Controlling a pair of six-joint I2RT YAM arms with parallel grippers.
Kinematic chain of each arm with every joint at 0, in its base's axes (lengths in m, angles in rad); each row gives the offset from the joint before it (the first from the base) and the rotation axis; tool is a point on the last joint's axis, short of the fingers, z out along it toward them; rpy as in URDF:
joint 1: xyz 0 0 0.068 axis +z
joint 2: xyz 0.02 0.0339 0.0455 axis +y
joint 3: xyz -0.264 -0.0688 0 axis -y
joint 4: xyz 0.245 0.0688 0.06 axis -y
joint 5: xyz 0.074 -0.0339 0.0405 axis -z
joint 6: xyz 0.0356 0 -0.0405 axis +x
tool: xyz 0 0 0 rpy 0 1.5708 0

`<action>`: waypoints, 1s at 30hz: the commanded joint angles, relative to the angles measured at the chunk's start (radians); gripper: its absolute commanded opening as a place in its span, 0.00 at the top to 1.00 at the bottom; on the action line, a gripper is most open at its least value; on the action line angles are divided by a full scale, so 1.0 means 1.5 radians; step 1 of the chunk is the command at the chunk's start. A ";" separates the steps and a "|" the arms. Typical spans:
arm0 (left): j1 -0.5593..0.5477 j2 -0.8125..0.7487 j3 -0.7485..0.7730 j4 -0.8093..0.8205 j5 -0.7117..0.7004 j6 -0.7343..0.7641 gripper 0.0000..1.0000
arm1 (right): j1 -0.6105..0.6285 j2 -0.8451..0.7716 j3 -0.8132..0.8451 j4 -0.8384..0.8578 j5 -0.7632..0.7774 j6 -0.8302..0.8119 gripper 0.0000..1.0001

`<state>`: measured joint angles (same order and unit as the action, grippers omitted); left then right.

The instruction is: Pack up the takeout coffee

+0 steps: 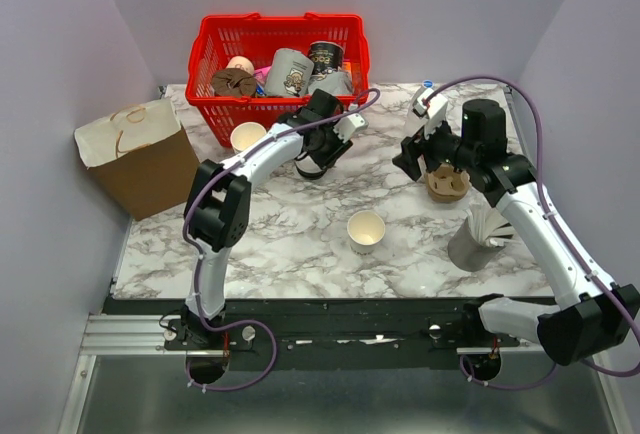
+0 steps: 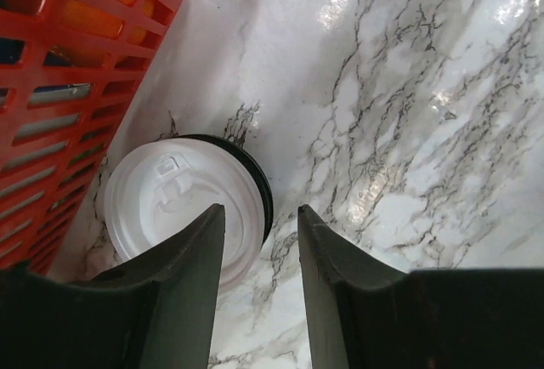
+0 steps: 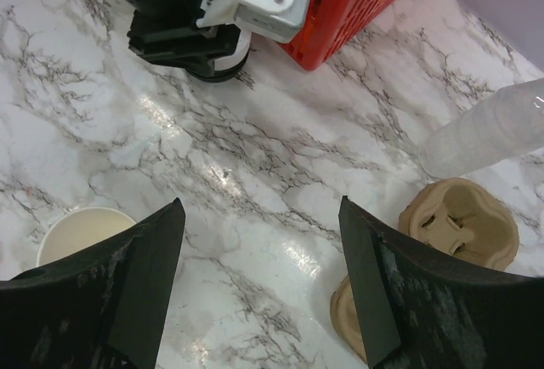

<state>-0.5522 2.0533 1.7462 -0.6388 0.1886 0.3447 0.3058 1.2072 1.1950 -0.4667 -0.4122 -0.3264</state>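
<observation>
Marble bench (image 1: 300,254): paper cup (image 1: 366,231) stands open near centre, at 5 o'clock from the red basket (image 1: 203,59). Your left jaws hang parted, empty, over the white lid (image 2: 170,199); right jaws wide apart, empty. Straddle the lid's rim squarely before pinching.

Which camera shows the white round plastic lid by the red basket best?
Left wrist: the white round plastic lid lies flat beside the red plastic basket, its top face plain below the open jaws of the left gripper. Top external hides it under that gripper; right wrist shows only a sliver of its edge.
</observation>
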 commanded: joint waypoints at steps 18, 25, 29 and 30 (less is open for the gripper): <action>0.004 0.085 0.083 -0.033 -0.043 -0.035 0.62 | -0.002 0.011 0.024 -0.023 -0.021 -0.014 0.19; 0.003 0.011 0.037 0.003 -0.069 -0.050 0.60 | -0.003 0.018 0.027 -0.023 -0.019 -0.015 0.19; 0.003 -0.046 -0.053 0.064 -0.087 -0.036 0.60 | -0.003 0.023 0.027 -0.023 -0.022 -0.014 0.19; 0.004 -0.056 -0.071 0.080 -0.091 -0.034 0.60 | -0.003 0.024 0.027 -0.023 -0.023 -0.014 0.19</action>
<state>-0.5518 2.0773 1.7451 -0.6098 0.1108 0.2993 0.3058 1.2324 1.2053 -0.4908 -0.4175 -0.3412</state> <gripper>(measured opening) 0.396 0.816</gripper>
